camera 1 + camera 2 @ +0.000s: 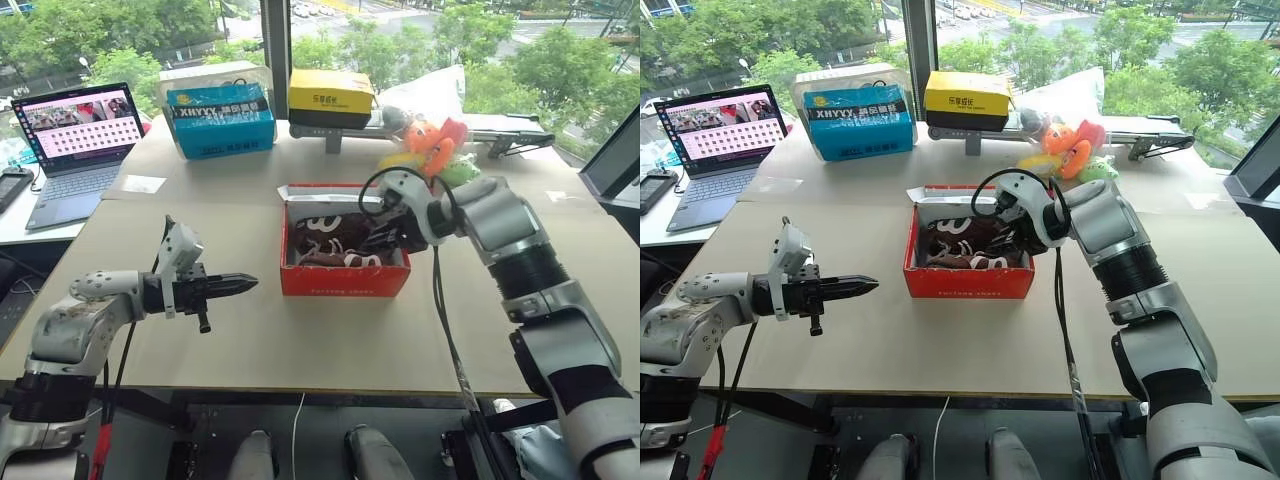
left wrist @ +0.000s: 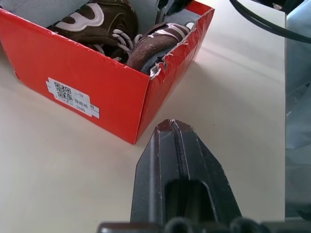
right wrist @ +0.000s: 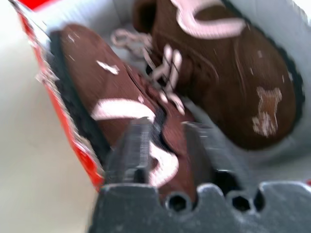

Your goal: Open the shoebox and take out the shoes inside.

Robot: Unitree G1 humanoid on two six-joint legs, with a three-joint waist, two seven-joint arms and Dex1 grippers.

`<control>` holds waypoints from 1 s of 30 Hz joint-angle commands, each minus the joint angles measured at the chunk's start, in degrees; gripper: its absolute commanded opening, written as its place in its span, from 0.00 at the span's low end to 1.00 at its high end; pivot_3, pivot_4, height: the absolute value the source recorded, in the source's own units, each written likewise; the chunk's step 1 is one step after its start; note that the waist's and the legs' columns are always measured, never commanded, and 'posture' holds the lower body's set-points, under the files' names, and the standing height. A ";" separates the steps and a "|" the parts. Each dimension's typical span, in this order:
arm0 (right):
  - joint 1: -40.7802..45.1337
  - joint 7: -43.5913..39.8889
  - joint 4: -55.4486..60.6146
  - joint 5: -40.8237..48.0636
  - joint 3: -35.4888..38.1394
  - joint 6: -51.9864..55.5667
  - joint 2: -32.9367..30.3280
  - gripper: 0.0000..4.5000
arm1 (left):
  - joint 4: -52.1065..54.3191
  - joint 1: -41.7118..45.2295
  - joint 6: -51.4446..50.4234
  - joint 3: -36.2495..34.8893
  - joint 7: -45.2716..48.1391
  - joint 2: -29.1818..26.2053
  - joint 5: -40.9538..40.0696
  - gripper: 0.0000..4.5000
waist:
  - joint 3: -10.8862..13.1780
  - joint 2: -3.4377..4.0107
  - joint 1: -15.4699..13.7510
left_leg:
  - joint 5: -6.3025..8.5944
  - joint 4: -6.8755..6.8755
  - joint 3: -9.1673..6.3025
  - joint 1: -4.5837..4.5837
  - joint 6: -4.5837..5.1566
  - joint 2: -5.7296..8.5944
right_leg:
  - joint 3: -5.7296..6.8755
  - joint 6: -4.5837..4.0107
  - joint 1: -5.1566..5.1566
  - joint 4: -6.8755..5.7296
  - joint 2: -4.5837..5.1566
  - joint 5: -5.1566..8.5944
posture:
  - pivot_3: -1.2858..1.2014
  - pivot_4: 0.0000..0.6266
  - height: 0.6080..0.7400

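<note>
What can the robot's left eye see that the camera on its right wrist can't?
Left eye view alone: the laptop, the blue box, the yellow-and-black box, the plush toys, the table and the left gripper, shut and pointing at the box from the side.

Right wrist view alone: a close look at the laces and a pale bear mark on one shoe, seen beyond the right gripper's parted fingers.

Both: the open red shoebox with the brown shoes inside, the right gripper over them.
</note>
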State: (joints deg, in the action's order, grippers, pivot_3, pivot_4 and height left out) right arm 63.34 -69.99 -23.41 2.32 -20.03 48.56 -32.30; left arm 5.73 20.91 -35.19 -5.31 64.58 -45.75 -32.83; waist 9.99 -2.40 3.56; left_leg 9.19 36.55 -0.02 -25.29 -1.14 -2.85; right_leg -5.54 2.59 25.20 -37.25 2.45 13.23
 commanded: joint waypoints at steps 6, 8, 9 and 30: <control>0.07 -5.67 3.30 0.43 -2.96 -2.83 -2.02 1.00 | 0.95 0.92 0.39 -0.35 0.32 -0.37 -0.22 0.00 | 0.00 0.00 0.03 | 0.00 0.00 0.00 0.00 0.00 0.00 | 0.00 0.01 -0.01 0.00 0.00 0.00 | 0.52 0.24 0.82; -0.04 -6.81 3.41 0.37 -3.60 -3.06 -2.22 1.00 | 1.04 0.84 0.30 -0.41 0.28 -0.41 -0.27 0.00 | 0.00 0.00 0.03 | 0.00 0.00 -0.01 0.00 0.00 0.00 | 0.00 0.02 -0.01 -0.01 0.00 0.00 | 0.52 0.24 0.82; -0.13 -6.83 3.28 0.21 -3.81 -3.28 -2.22 1.00 | 1.13 0.75 0.31 -0.44 0.28 -0.44 -0.27 0.00 | 0.00 0.00 0.04 | 0.00 0.00 0.00 0.00 0.00 0.00 | 0.01 0.02 -0.01 -0.01 0.00 0.00 | 0.52 0.24 0.82; 1.71 -1.36 -15.12 -6.62 -4.57 -15.47 3.72 0.76 | 1.15 0.86 0.15 -0.51 -0.34 -0.27 -0.25 0.00 | -0.05 -0.07 0.27 | 0.01 0.19 -0.01 0.93 -0.02 -0.01 | 0.01 -0.31 -1.03 0.12 0.02 0.16 | 0.52 0.24 0.82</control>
State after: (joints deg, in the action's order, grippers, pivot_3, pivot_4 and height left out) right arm 64.96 -71.72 -37.85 -3.08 -24.53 33.27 -28.39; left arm 5.78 20.95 -35.25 -5.27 64.32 -45.68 -32.85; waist 9.94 -2.47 3.83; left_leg 9.20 36.74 -0.03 -24.36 -1.16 -2.86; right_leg -5.53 2.28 24.18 -37.14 2.47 13.38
